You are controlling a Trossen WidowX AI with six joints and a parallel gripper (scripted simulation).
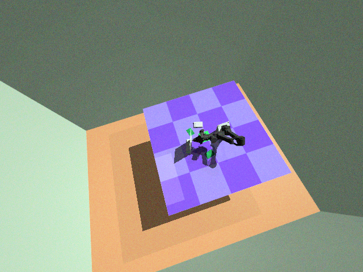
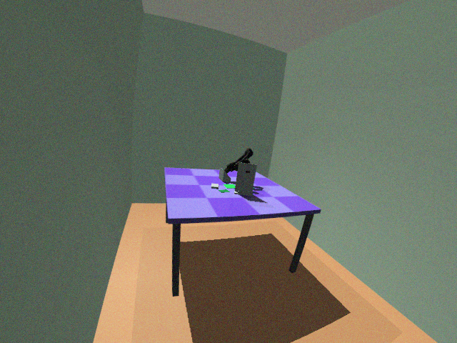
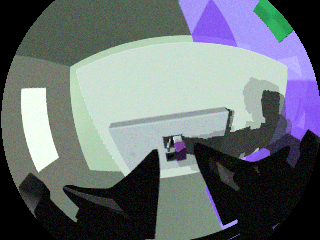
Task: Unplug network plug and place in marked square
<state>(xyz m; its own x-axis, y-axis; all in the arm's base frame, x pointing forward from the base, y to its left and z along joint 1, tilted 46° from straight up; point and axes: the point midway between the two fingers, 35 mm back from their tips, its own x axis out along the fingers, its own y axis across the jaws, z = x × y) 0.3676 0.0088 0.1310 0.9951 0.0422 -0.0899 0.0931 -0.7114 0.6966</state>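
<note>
The upright panel (image 1: pixel 190 136) (image 2: pixel 245 181) (image 3: pixel 170 75) stands on the table, pale in the wrist view, with a grey block (image 3: pixel 137 145) on its face. A small purple plug (image 3: pixel 180 149) sits at the dark socket opening (image 3: pixel 170 156) in that block. Its thin tab is too small to make out. My gripper (image 1: pixel 193 139) (image 3: pixel 176 151) is partly open and empty, its fingertips pointing at the panel, one on each side of the plug in the wrist view. Contact cannot be told. The exterior view hides the hand behind the panel. Green patches lie on the table; which is the marked square is unclear.
One green patch (image 1: pixel 190 131) (image 2: pixel 223 191) is near the panel, another (image 1: pixel 204 136) (image 2: pixel 229 186) beside the hand, and a third (image 1: pixel 209 153) in the arm's shadow. A white box (image 1: pixel 197 124) (image 2: pixel 214 185) lies near the panel. A pale upright plate (image 1: pixel 219 127) stands by the arm's base.
</note>
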